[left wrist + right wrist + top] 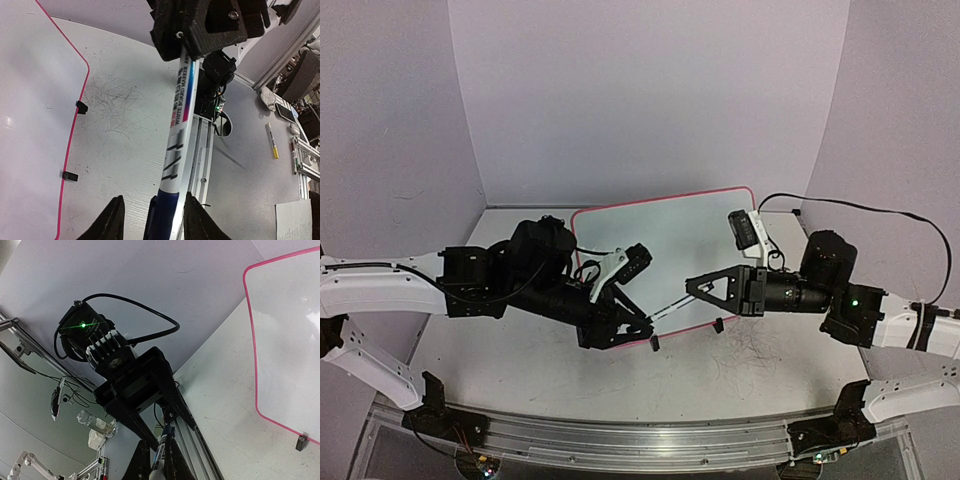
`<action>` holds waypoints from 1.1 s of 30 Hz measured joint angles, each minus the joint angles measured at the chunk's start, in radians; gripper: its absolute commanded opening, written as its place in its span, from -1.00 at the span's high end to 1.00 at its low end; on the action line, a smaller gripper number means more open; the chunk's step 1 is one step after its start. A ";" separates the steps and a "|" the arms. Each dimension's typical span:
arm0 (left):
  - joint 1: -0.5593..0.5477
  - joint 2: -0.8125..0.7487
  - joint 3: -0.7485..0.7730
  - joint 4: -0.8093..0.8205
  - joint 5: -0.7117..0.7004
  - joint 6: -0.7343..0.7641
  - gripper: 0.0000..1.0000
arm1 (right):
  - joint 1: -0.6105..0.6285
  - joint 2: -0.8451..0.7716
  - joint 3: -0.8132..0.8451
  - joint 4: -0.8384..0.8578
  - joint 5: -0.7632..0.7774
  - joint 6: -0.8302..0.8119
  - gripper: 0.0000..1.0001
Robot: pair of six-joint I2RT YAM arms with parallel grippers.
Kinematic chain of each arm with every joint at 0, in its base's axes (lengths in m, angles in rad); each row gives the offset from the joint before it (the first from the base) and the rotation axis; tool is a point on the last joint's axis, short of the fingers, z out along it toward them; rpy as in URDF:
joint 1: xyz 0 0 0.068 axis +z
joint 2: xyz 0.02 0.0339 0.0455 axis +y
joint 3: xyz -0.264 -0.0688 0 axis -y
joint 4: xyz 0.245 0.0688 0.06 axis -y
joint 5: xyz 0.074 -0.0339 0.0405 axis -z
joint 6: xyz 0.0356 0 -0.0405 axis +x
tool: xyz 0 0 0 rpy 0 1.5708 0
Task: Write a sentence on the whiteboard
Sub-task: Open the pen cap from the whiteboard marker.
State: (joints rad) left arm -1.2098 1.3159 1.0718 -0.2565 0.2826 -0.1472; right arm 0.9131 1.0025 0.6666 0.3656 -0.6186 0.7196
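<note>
The whiteboard [670, 240], glossy white with a red-pink rim, lies at the table's middle; no sentence shows on it. A marker [670, 308] with a white barrel and a blue cap [162, 220] hangs between the two arms above the board's near edge. My right gripper [692, 285] is shut on the barrel, and the right wrist view shows the marker [161, 452] pinched between its fingers. My left gripper [155, 222] straddles the cap. Its left finger [112, 220] stands clear of the cap, while the right finger [197, 220] is close beside it.
Two black clip feet [81, 106] [70, 175] sit on the board's near rim. Grey scribble scuffs [115, 105] mark the tabletop beside it. An aluminium rail [620, 440] runs along the near edge. Spare markers [272, 141] lie off the table. Purple walls enclose the back and sides.
</note>
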 measured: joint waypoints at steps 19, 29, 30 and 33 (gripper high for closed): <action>-0.002 0.000 0.003 -0.031 -0.059 0.211 1.00 | -0.004 0.053 0.074 -0.169 -0.002 -0.129 -0.96; -0.002 0.002 0.035 -0.062 -0.063 0.273 1.00 | -0.004 0.195 0.160 -0.194 -0.130 -0.183 -0.23; -0.001 0.003 0.037 -0.070 -0.064 0.276 1.00 | -0.004 0.209 0.162 -0.196 -0.144 -0.185 -0.22; -0.001 0.011 0.037 -0.095 -0.067 0.282 1.00 | -0.005 0.232 0.165 -0.198 -0.170 -0.192 -0.10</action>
State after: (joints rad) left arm -1.2110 1.3265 1.1088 -0.3511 0.2153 0.1346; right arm 0.9082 1.2344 0.8321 0.1672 -0.7884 0.5274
